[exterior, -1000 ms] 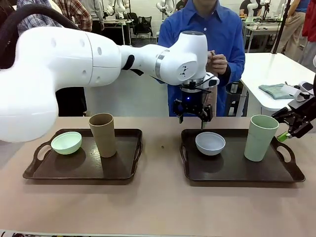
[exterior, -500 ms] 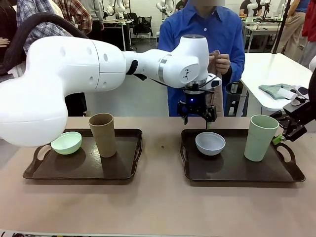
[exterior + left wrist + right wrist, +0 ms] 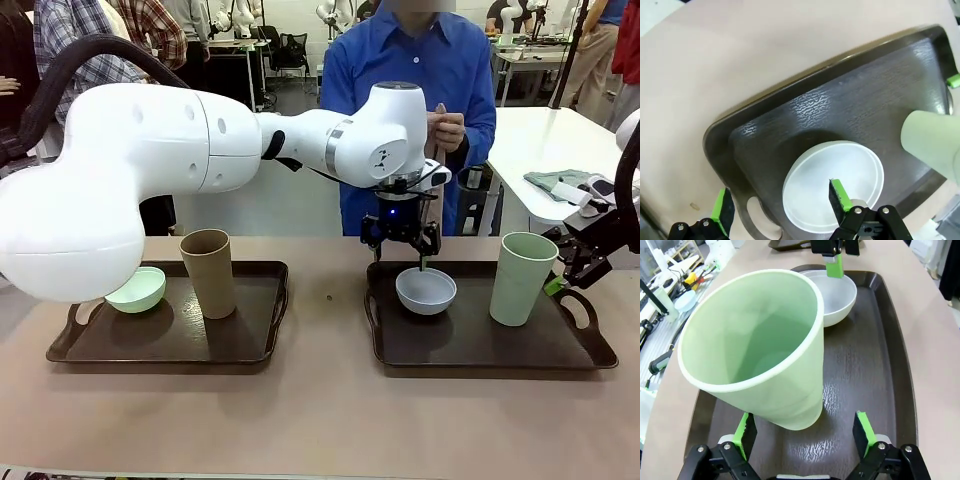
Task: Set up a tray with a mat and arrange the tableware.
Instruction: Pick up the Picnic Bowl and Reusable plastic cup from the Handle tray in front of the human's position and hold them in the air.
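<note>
My left gripper (image 3: 401,248) reaches across to the right tray (image 3: 490,362) and hangs open just above the white bowl (image 3: 426,291). In the left wrist view the left gripper (image 3: 780,205) straddles the white bowl's (image 3: 815,190) rim, one pad over its inside, the other over the tray (image 3: 840,110). My right gripper (image 3: 566,274) stands open at the right side of the pale green cup (image 3: 522,278). In the right wrist view the cup (image 3: 755,350) stands upright just ahead of the open right gripper (image 3: 804,434). The mat is out of view.
The left tray (image 3: 170,355) carries a mint green bowl (image 3: 136,290) and a tan-brown cup (image 3: 208,272). A person in a blue shirt (image 3: 410,90) stands at the far side with hands raised. Bare tabletop (image 3: 320,420) lies in front of both trays.
My left gripper has come down closer to the white bowl. The right gripper has moved left up to the pale green cup, which has shifted slightly left.
</note>
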You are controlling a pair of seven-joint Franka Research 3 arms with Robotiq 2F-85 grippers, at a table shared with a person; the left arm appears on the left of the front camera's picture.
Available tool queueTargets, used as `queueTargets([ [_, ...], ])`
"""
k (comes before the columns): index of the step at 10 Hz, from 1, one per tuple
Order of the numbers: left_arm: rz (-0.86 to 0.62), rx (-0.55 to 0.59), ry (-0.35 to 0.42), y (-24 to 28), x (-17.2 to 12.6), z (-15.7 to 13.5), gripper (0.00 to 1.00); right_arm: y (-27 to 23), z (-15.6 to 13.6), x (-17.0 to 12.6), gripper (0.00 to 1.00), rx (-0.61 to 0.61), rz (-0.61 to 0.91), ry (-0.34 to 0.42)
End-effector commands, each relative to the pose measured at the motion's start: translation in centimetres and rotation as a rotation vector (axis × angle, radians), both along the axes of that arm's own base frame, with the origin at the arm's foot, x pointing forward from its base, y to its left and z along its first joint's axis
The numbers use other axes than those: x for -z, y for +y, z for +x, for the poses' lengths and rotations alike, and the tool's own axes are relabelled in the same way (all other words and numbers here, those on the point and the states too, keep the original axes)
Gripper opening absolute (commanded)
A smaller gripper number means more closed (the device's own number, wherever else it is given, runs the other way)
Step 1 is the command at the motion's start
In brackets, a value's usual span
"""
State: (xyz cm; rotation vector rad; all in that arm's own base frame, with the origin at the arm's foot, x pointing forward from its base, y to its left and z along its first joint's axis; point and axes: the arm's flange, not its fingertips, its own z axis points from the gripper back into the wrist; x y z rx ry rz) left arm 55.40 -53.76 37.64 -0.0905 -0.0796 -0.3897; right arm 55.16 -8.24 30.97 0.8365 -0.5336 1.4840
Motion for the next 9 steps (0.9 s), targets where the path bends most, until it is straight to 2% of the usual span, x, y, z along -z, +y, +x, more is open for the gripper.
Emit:
queueTargets([
  [1,0.022,-0.119,-0.013,-0.2,-0.1,-0.9,1.00,0.9,-0.2,0.9,1.00,0.004,0.026,-0.019],
  [5,0.027,-0.155,-0.008,1.0,0.4,-0.8,1.00,2.0,-1.7,1.6,1.00,-0.018,-0.008,0.007],
  [9,0.019,-0.183,0.005,1.1,1.2,0.0,1.00,2.4,-3.2,1.6,1.00,-0.009,0.001,-0.025],
])
